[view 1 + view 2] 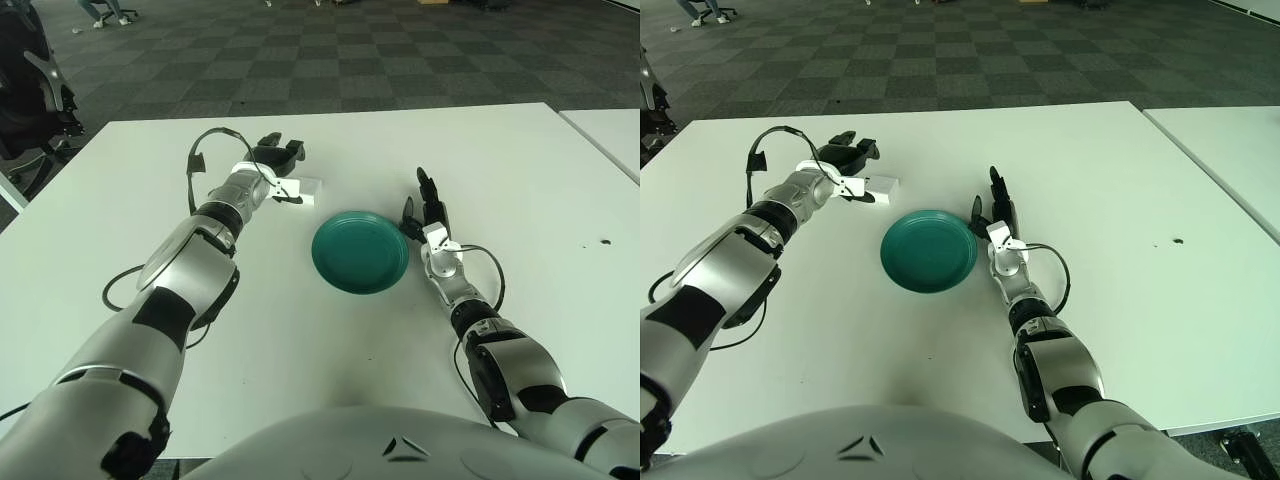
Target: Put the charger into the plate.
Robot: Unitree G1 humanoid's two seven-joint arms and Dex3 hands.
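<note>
— Reaching toward the upper left of the frame, which hand is mine?

— My left hand (272, 165). Its dark fingers (283, 152) are spread beside the white charger (303, 190), which lies on the white table (300, 340); they do not grip it.

— And the plate?

— The teal plate (360, 252) sits at frame centre, just below and right of the charger, near but apart.

— My right hand (428, 210)?

— Just right of the plate's rim, fingers extended, grasping nothing.

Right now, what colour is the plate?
Plain teal green plate; the left eye view shows it best.
</note>
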